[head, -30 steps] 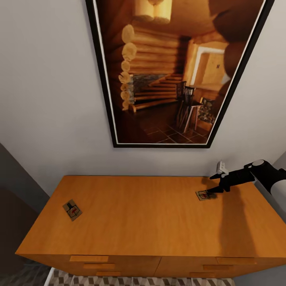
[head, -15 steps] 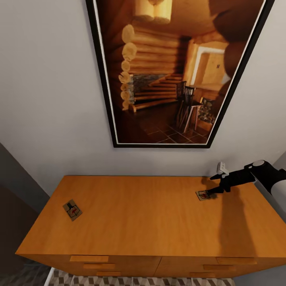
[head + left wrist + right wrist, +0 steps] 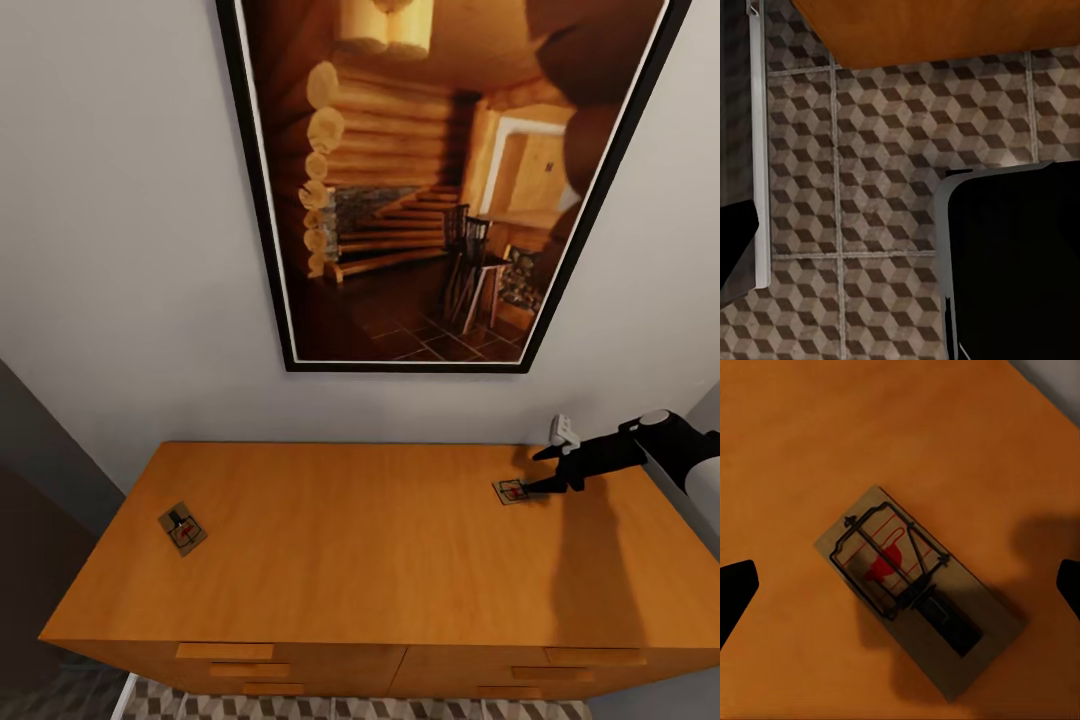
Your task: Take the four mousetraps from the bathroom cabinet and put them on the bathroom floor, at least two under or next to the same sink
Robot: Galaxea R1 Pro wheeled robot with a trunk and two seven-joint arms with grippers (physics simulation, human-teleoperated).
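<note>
Right pincer (image 3: 548, 484) shifted slightly rightward since second ago, hovers wide open over right mousetrap (image 3: 512, 491) on cabinet (image 3: 380, 560) worktop, holding nothing. Grasp pending. Left mousetrap (image 3: 182, 527) untouched.

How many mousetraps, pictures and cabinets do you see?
Mousetraps: 2 (left one, right one)
Picture: 1
Cabinet: 1
Total: 4

Picture frame (image 3: 262, 200) cut off at top; cabinet (image 3: 380, 560) front cropped
</note>
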